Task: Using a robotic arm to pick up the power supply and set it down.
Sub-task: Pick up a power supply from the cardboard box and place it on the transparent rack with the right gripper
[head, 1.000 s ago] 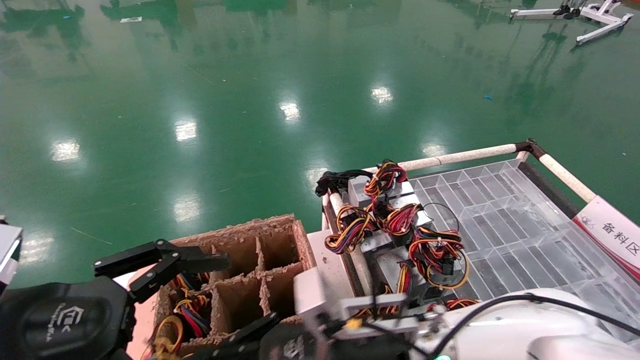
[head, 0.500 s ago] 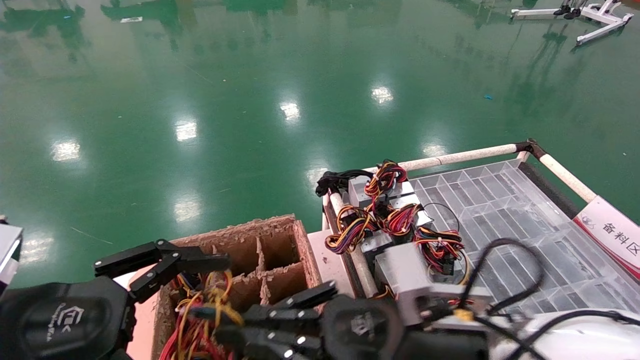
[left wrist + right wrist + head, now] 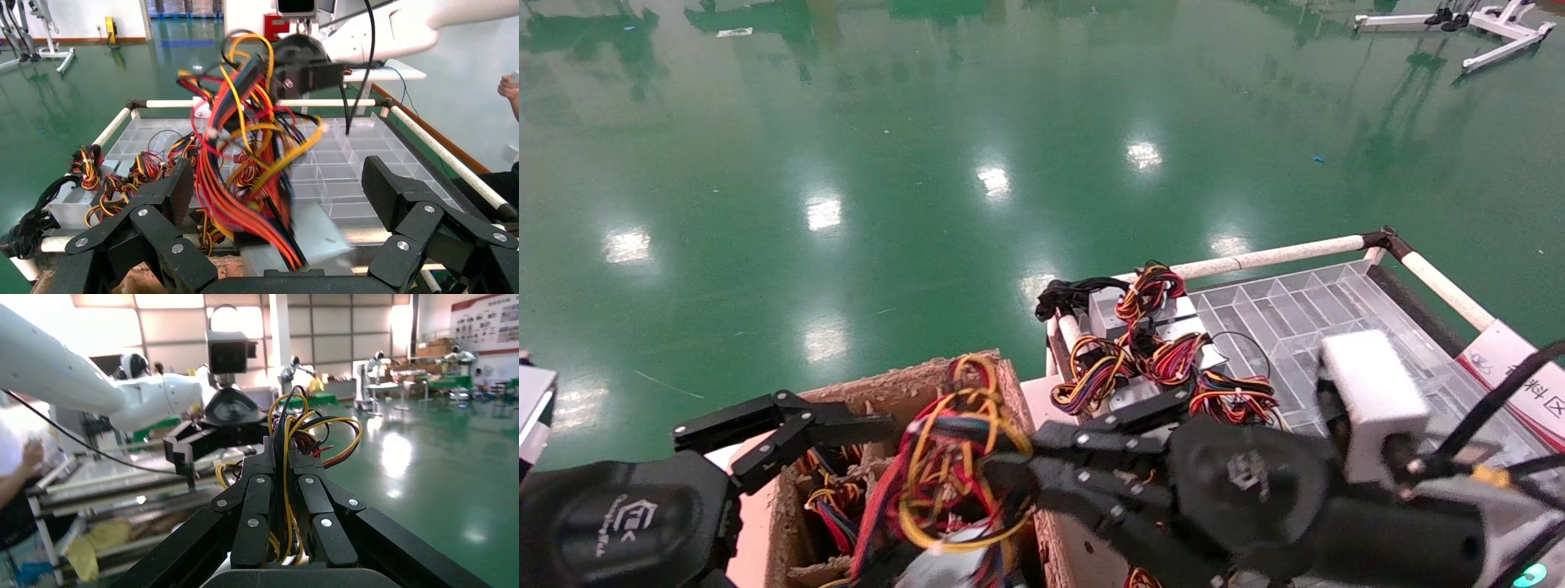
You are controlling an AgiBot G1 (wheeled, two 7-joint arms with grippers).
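At the far left of the head view the left tool (image 3: 789,433) hangs idle over the left edge of the cardboard box (image 3: 903,388), its two black fingers (image 3: 153,208) spread wide apart and holding nothing. The box is a brown divided carton with ragged walls; looped wires lie in its left cells. Above the box's right half hangs the power supply (image 3: 948,567), a silver-grey metal case tilted and lifted clear of the cells, dangling by its wire bundle (image 3: 944,457) of red, yellow, orange and black strands. The right tool (image 3: 1017,469) is clamped tight on that bundle, the wires pinched between its closed fingers (image 3: 269,496). To the right stands the clear plastic tray (image 3: 1336,318) with many compartments, framed by white rails; several more power supplies (image 3: 1148,343) with coiled wires sit crowded at its left edge.
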